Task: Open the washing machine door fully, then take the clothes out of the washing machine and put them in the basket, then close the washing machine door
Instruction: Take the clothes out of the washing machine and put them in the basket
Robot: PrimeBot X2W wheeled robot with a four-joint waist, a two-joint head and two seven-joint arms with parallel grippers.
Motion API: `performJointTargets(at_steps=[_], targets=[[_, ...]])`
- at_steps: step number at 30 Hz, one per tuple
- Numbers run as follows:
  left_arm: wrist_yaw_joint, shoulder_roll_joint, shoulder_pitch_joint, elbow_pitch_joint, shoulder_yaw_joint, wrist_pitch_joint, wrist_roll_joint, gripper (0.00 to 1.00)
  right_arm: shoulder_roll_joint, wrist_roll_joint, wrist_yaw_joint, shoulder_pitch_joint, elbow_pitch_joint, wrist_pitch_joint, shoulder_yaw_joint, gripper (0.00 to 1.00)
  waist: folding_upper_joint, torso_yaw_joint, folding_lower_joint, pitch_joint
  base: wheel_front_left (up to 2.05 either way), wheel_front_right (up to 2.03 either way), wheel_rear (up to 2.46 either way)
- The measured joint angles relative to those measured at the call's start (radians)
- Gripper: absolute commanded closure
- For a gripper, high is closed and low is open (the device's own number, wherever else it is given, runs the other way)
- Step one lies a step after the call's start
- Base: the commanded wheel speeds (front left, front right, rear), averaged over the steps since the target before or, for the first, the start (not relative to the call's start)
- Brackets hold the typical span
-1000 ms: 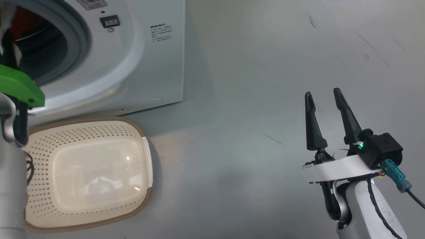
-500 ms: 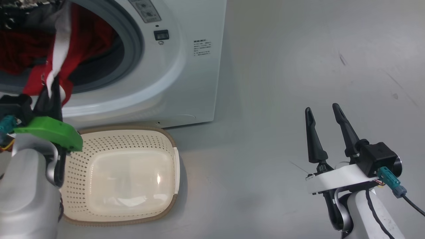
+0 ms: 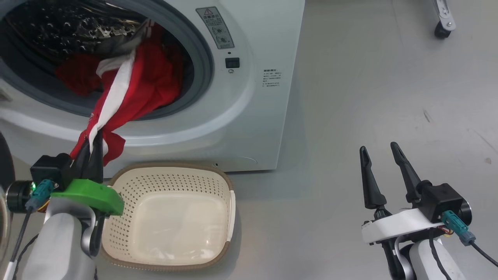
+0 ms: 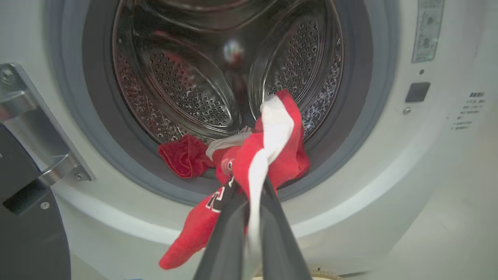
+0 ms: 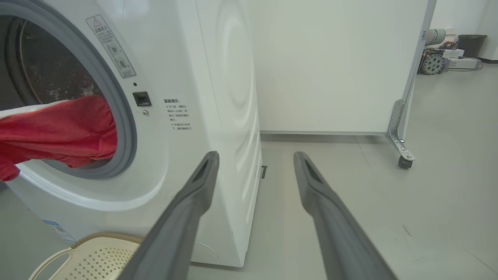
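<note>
Unloading: left gripper [image 3: 94, 144] clamped on red clothes [image 3: 148, 85], which stretch out of the washing machine [image 3: 253, 116] mouth (more lies inside). Next, carry them over the basket [image 3: 171, 167] below and let go. Right gripper [image 3: 378, 147] spread, idle.

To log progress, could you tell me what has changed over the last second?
The left gripper, shut on the clothes, has drawn back from the washing machine mouth toward the basket, trailing red fabric over the rim; the head view has shifted too. The right gripper stays open; the basket stays empty.
</note>
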Motion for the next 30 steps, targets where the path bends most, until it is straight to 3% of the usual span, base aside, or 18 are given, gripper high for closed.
performJointTargets(at_steps=[11,16,22,30], targets=[[0.030,-0.035,0.057,-0.325,0.071,0.000,0.059,1.00,0.000,0.000,0.008,0.024,-0.006,0.000,-0.003,0.00,0.0000,0.062,0.0000,-0.050,0.00,0.00,0.00],[0.030,-0.039,0.072,-0.403,0.079,0.000,0.071,1.00,0.001,0.000,0.017,0.024,-0.006,0.000,0.005,0.00,0.0000,0.070,0.0000,-0.054,0.00,0.00,0.00],[0.029,-0.051,0.158,-0.413,0.074,-0.001,0.079,1.00,0.001,0.000,0.018,0.025,-0.006,0.000,0.008,0.00,0.0000,0.072,0.0000,-0.053,0.00,0.00,0.00],[0.018,-0.053,0.274,-0.317,0.054,-0.002,0.079,1.00,0.002,-0.002,0.029,0.024,-0.006,0.000,0.028,0.00,0.0000,0.049,0.0000,-0.044,0.00,0.00,0.00]])
